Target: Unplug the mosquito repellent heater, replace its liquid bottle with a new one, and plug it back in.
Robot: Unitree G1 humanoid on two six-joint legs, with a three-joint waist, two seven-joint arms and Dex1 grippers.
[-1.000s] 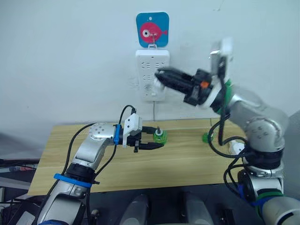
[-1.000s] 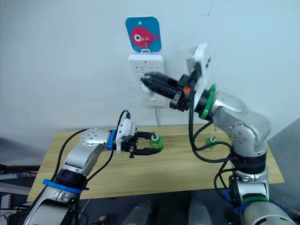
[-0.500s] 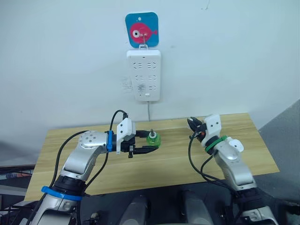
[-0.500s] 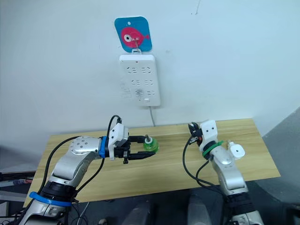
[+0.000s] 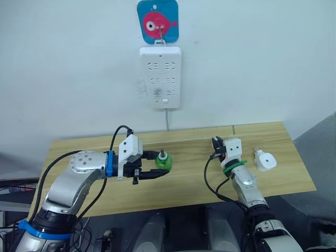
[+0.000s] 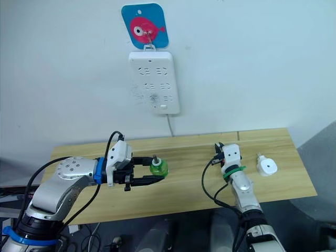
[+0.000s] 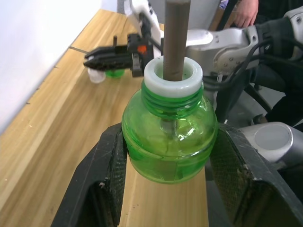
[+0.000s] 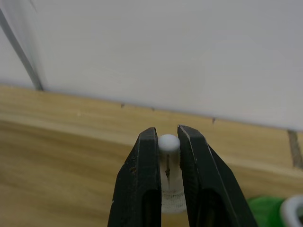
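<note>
A green liquid bottle (image 7: 168, 137) with a white neck and a dark wick is upright in the air over the table's middle, and my left gripper (image 5: 157, 164) is shut on its belly. The mosquito repellent heater (image 5: 265, 161), small, white and rounded, lies on the table at the right, off the wall. Left of it, low over the table, my right gripper (image 5: 216, 143) is shut on a small clear cap with a white top (image 8: 168, 143). A second green bottle (image 8: 265, 210) shows beside that cap, partly cut off.
A tall white power strip (image 5: 160, 76) hangs on the wall under a blue fish sign (image 5: 157, 21), its cable (image 5: 168, 118) dropping behind the wooden table (image 5: 184, 189). Bare wood lies between the two grippers and along the front edge.
My right arm has come down from the wall strip to the table. The heater still lies on the table. The left gripper still holds the bottle; the camera shifted.
</note>
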